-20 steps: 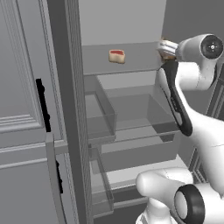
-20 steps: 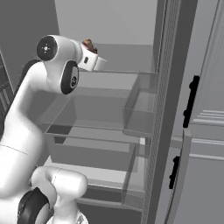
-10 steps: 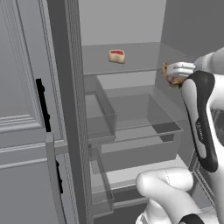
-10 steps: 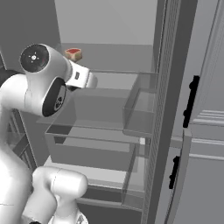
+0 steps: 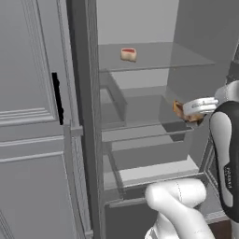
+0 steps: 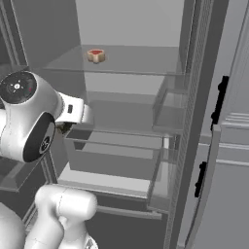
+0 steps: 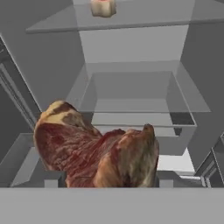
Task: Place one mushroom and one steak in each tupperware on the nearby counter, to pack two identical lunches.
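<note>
Standing at the far left of the left base view is a grey panelled cabinet door [image 5: 32, 121] with a slim black handle [image 5: 57, 97]. Right of it, the open grey fridge interior holds a clear glass upper shelf [image 5: 154, 58], and on that shelf lies a small pale cube with a red top [image 5: 129, 54], the same piece seen on the shelf in the right base view [image 6: 96, 55] and at the top edge of the hand view [image 7: 103, 7]. Below the shelf sit translucent grey drawers [image 5: 140, 116], stacked one above another, the lower ones pulled toward the near side.

Further right, the white arm [image 5: 226, 140] reaches toward the fridge from the near right, and its gripper [image 5: 189, 112] carries a marbled red-brown raw steak [image 5: 179, 110] in front of the drawers, clear of the shelves. From the hand camera, the steak [image 7: 96, 151] is a thick, folded slab of dark red meat with tan fat along its edges, sitting right at the fingers; they are clamped on it with a wide gap between them, though their tips are mostly hidden behind the meat. From the right base camera, a dark scrap of the steak [image 6: 63, 127] peeks out beside the arm's big round joint [image 6: 24, 116], and another grey door with black handles [image 6: 219, 102] stands at the far right.
</note>
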